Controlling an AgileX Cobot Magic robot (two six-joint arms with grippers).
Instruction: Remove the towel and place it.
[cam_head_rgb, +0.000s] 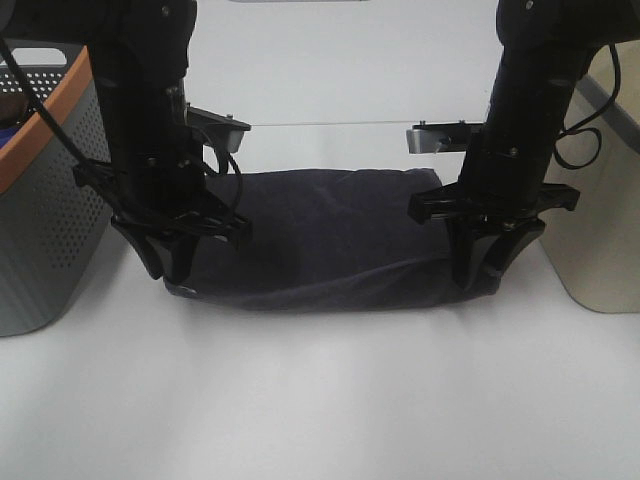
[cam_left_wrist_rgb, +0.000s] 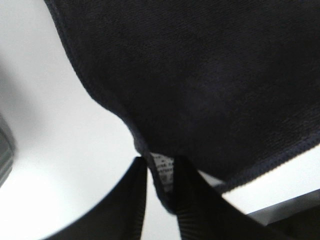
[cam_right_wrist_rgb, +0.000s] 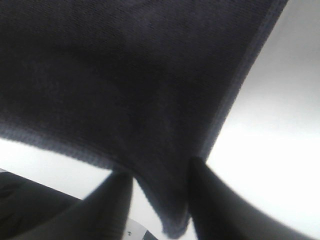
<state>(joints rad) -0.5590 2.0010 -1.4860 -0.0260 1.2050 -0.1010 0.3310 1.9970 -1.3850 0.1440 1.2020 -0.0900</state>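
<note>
The white table (cam_head_rgb: 320, 400) fills most of the high view, and on it, near the middle, lies the towel (cam_head_rgb: 330, 240), a dark navy cloth spread out nearly smooth, its near edge held up off the table. To the towel's left stands a grey perforated basket (cam_head_rgb: 40, 200) with an orange rim, close to the cloth but apart from it; to the towel's right stands a beige bin (cam_head_rgb: 600, 220), also just clear of it. Both black arms come down at the towel's two near corners. The left gripper (cam_head_rgb: 170, 262) is at the towel's left end, and its wrist view shows the two fingers (cam_left_wrist_rgb: 130, 205) pinched tight on the hemmed corner, with the small white tag (cam_left_wrist_rgb: 163, 167) caught between them. The right gripper (cam_head_rgb: 487, 270) is at the towel's right end; its fingers (cam_right_wrist_rgb: 210, 200) are clamped on the hemmed corner there, the cloth's tip poking out between them. From each grip the towel spreads away over the table, its stitched edge (cam_left_wrist_rgb: 270, 165) showing plainly against the white.
</note>
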